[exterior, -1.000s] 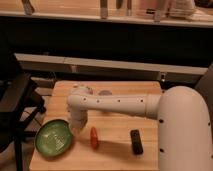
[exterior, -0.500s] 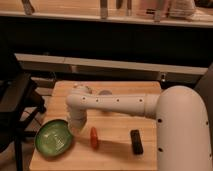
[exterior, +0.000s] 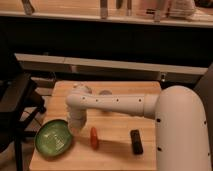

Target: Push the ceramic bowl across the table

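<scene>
**Single camera view, looking down on the work area.** The bench (exterior: 120, 157) is a small light-wood top with plank grain; clock directions take its far edge as 12 o'clock.

- The ceramic bowl (exterior: 53, 138) is green, wide and shallow with a darker rim. It sits upright near the 8 o'clock corner of the bench, and its outer rim reaches the left edge.
- The white arm (exterior: 117, 104) runs from the large rounded robot body at 3 o'clock leftward across the middle of the bench. It bends at about 10 o'clock and turns down toward the near side.
- The claw (exterior: 76, 127) is at the end of this downturned section, low over the bench. It is at roughly the 2 o'clock side of the bowl, right against the rim. Actual contact cannot be confirmed, and it cannot be told whether the claw is released or clenched.
- A small red-orange object (exterior: 93, 138) lies on the bench at 3 o'clock of the bowl, just beside the claw and apart from the bowl.
- A black block (exterior: 136, 141) lies further toward 4 o'clock of the bench, well apart from the bowl.
- A small grey disc (exterior: 105, 92) rests near the far edge at about 12 o'clock, partly behind the arm.
- Beyond the bench runs a long pale shelf (exterior: 115, 66).
- A dark chair (exterior: 15, 107) stands off the 9 o'clock side.
</scene>
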`<state>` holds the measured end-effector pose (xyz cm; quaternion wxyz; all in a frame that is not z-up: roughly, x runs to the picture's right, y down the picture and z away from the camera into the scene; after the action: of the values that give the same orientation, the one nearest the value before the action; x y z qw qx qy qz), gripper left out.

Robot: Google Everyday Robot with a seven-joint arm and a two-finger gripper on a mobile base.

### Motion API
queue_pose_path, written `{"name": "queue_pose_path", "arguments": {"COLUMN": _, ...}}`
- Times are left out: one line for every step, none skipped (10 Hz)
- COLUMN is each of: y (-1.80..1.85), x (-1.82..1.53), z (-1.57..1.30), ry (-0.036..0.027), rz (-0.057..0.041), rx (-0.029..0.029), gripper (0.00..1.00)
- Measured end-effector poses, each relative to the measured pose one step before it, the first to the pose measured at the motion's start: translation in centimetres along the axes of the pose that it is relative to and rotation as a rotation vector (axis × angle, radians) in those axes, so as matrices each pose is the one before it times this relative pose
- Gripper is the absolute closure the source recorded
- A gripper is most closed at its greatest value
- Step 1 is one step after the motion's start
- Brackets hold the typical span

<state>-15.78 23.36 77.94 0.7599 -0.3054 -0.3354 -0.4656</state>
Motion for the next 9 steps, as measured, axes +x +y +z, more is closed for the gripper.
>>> {"name": "queue_pose_path", "arguments": {"y": -0.100, "x": -0.050, "z": 0.021, "ry": -0.00150, "rz": -0.00457, "rx": -0.00121, "gripper": 0.99}}
{"name": "queue_pose_path", "arguments": {"y": -0.114, "x": -0.046, "z": 0.025, "ry": -0.00176, "rz": -0.00543, "rx": -0.00090, "gripper": 0.99}}
{"name": "queue_pose_path", "arguments": {"y": -0.053, "x": -0.025, "z": 0.017, "ry": -0.00144, "rz": -0.00305, "rx": -0.00073, "gripper": 0.99}}
{"name": "queue_pose_path", "arguments": {"y": -0.058, "x": -0.020, "z": 0.034, "ry": -0.00191, "rz": -0.00312, "rx": -0.00090, "gripper": 0.99}}
{"name": "queue_pose_path", "arguments": {"y": -0.018, "x": 0.024, "z": 0.060, "ry": -0.00170, "rz": -0.00075, "rx": -0.00008, "gripper": 0.99}}
{"name": "queue_pose_path", "arguments": {"y": -0.002, "x": 0.034, "z": 0.035, "ry": -0.00193, "rz": -0.00036, "rx": 0.00079, "gripper": 0.99}}
{"name": "queue_pose_path", "arguments": {"y": -0.017, "x": -0.003, "z": 0.019, "ry": -0.00051, "rz": -0.00263, "rx": -0.00142, "gripper": 0.99}}
{"name": "queue_pose_path", "arguments": {"y": -0.094, "x": -0.062, "z": 0.033, "ry": -0.00148, "rz": -0.00605, "rx": -0.00234, "gripper": 0.99}}
{"name": "queue_pose_path", "arguments": {"y": -0.092, "x": -0.040, "z": 0.018, "ry": -0.00171, "rz": -0.00455, "rx": -0.00046, "gripper": 0.99}}
